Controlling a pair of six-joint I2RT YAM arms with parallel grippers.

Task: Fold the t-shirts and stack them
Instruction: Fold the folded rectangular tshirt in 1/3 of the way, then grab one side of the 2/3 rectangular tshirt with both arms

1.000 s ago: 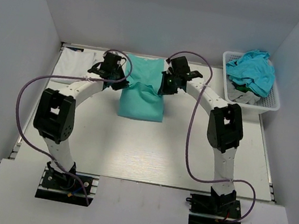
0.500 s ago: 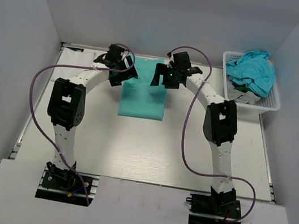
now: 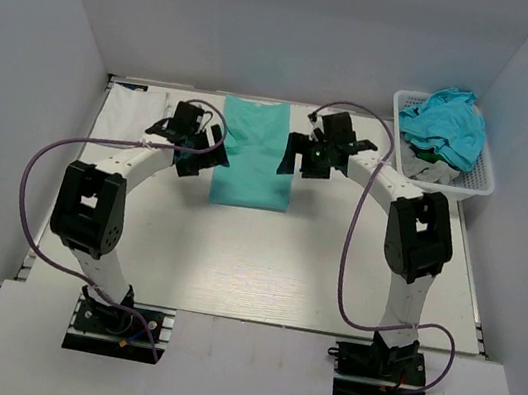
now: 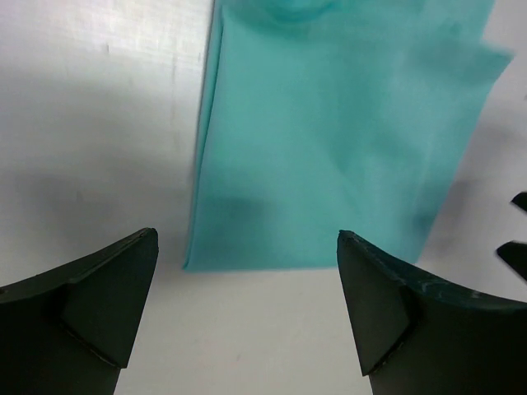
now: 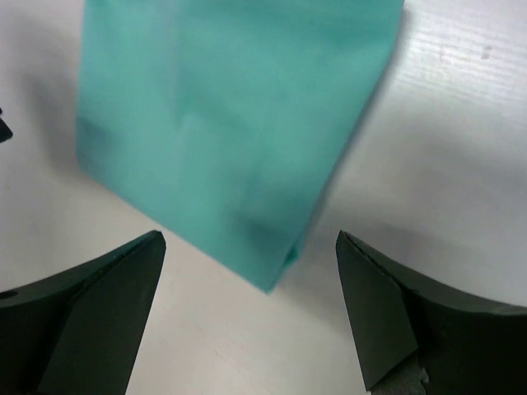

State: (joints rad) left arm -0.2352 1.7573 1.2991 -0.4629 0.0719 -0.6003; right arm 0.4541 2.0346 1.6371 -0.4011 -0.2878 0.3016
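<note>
A folded t-shirt (image 3: pixel 256 156) lies midway along the table's (image 3: pixel 234 253) far edge. The basket (image 3: pixel 448 191) at the far right corner holds more t-shirts (image 3: pixel 445 125).

The left arm (image 3: pixel 139 158) and right arm (image 3: pixel 380 180) are wearing white shells between bulky black joint housings, each rising from a black base plate (image 3: pixel 117 320). A purple cable (image 3: pixel 35 169) is looping along each arm. A small green light (image 3: pixel 319 150) is glowing at the right wrist. The left gripper (image 4: pixel 247 237) and right gripper (image 5: pixel 249 238) are showing dark, matte, wedge-shaped fingers (image 4: pixel 90 304).
</note>
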